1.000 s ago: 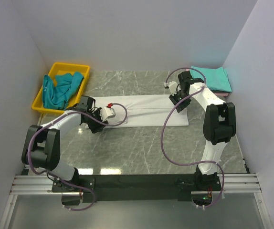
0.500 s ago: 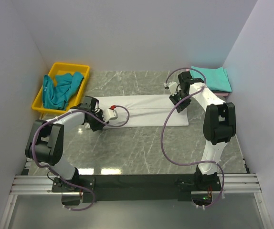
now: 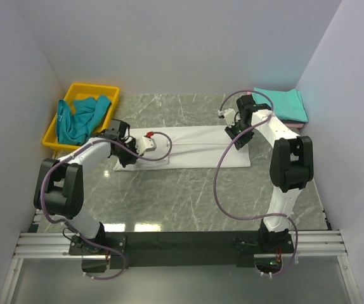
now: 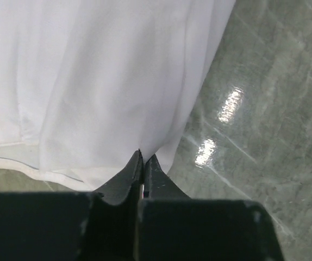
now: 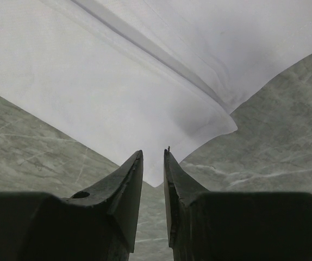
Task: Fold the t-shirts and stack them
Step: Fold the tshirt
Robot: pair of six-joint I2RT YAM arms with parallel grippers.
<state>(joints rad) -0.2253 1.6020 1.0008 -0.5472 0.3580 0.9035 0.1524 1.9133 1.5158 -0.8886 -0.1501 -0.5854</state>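
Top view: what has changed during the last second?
The left gripper, jaws shut on the white t-shirt, shifted slightly toward the far side of the table, and its elbow swung inward. The right gripper, folded teal shirt and yellow tray stayed put.

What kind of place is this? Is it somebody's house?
Probably a robot test booth, not a home: plain white walls box in a grey marble-look table, and two white-and-black robot arms are bolted to a metal rail.

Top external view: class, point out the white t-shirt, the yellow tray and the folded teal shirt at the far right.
white t-shirt (image 3: pixel 195 134), top external view, flat middle
yellow tray (image 3: pixel 96 87), top external view, far rim
folded teal shirt (image 3: pixel 286 103), top external view, top face
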